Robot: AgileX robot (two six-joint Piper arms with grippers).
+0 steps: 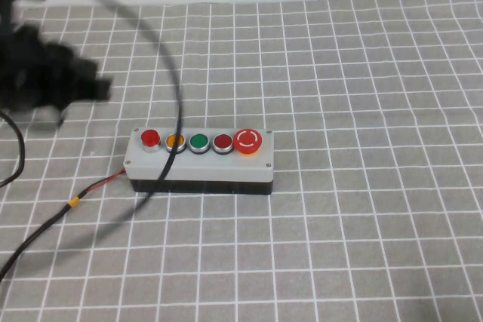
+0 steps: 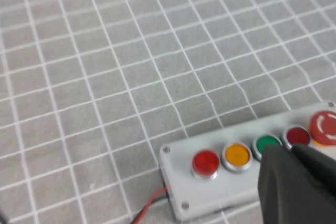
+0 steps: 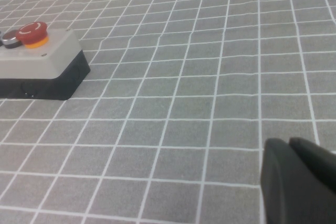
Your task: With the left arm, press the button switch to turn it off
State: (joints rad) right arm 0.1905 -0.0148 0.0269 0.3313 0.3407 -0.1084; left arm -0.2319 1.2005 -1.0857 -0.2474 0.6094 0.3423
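The button switch point(image 1: 150, 138) is a bright-red, silver-ringed round button at the left end of a row of five on a grey box point(image 1: 200, 162). It also shows in the left wrist view point(image 2: 205, 162). My left gripper point(image 1: 96, 88) is a blurred black shape above the table, to the left of and behind the box, not touching it. In the left wrist view the left gripper point(image 2: 290, 150) is shut and empty, with the button off to its side. My right gripper point(image 3: 290, 144) is shut and empty, low over the cloth well to the right of the box.
Orange point(image 1: 175, 141), green point(image 1: 198, 142) and dark red point(image 1: 223, 142) buttons and a large red mushroom button point(image 1: 247, 140) fill the rest of the row. A black cable point(image 1: 170, 81) loops over the box. Red and black wires point(image 1: 83, 197) trail left. A grey checked cloth point(image 1: 362, 209) covers the table.
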